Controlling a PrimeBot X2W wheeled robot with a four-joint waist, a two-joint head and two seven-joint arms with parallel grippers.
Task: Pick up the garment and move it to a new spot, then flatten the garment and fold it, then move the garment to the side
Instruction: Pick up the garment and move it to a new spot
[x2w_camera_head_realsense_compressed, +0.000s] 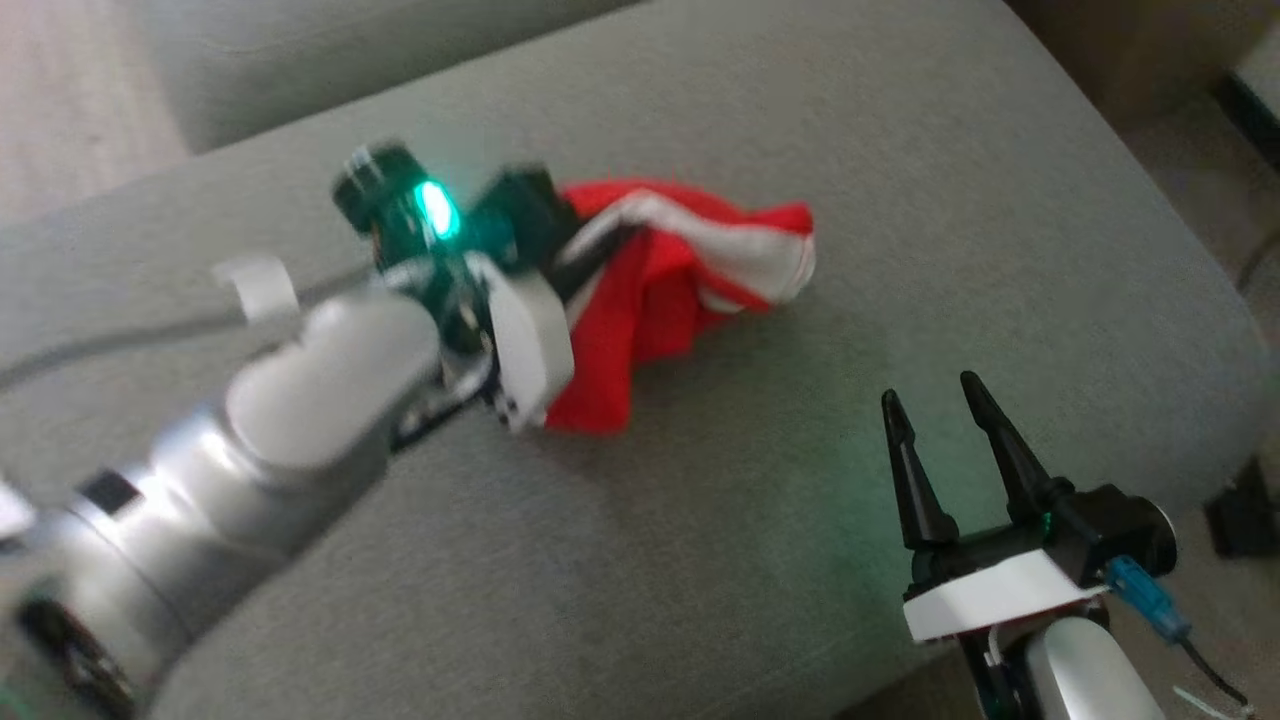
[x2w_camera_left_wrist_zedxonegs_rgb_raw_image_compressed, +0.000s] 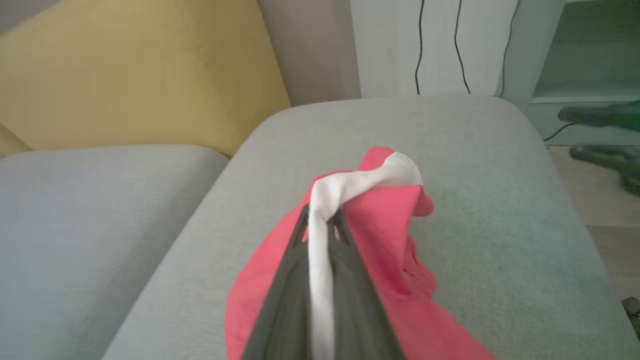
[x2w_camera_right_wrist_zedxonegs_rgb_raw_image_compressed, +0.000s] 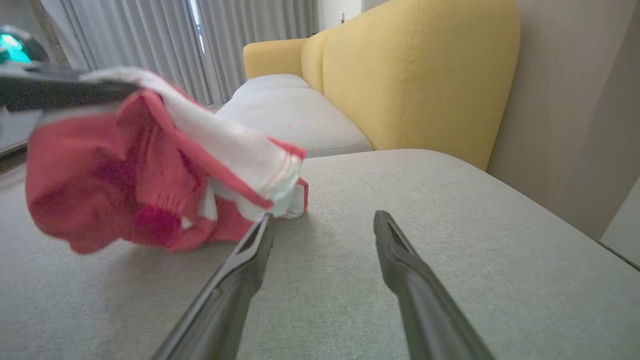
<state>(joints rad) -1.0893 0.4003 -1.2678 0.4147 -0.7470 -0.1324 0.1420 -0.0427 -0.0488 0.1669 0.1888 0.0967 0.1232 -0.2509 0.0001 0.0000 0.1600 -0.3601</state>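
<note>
The garment (x2w_camera_head_realsense_compressed: 670, 290) is a crumpled red cloth with a white band, in the middle of a grey seat cushion (x2w_camera_head_realsense_compressed: 760, 520). My left gripper (x2w_camera_head_realsense_compressed: 590, 240) is shut on its white band and holds part of it off the cushion; the band runs between both dark fingers in the left wrist view. In the right wrist view the garment (x2w_camera_right_wrist_zedxonegs_rgb_raw_image_compressed: 150, 170) hangs at the left with one end touching the cushion. My right gripper (x2w_camera_head_realsense_compressed: 930, 395) stands open at the lower right, apart from the cloth, nothing between its fingers (x2w_camera_right_wrist_zedxonegs_rgb_raw_image_compressed: 240, 270).
A yellow sofa backrest (x2w_camera_right_wrist_zedxonegs_rgb_raw_image_compressed: 415, 80) rises behind the cushion (x2w_camera_right_wrist_zedxonegs_rgb_raw_image_compressed: 450, 260), and a second grey cushion (x2w_camera_left_wrist_zedxonegs_rgb_raw_image_compressed: 90, 210) adjoins it. Past the cushion's edge lie the floor, cables on a white wall (x2w_camera_left_wrist_zedxonegs_rgb_raw_image_compressed: 440, 45) and a dark object (x2w_camera_head_realsense_compressed: 1245, 515) at the right.
</note>
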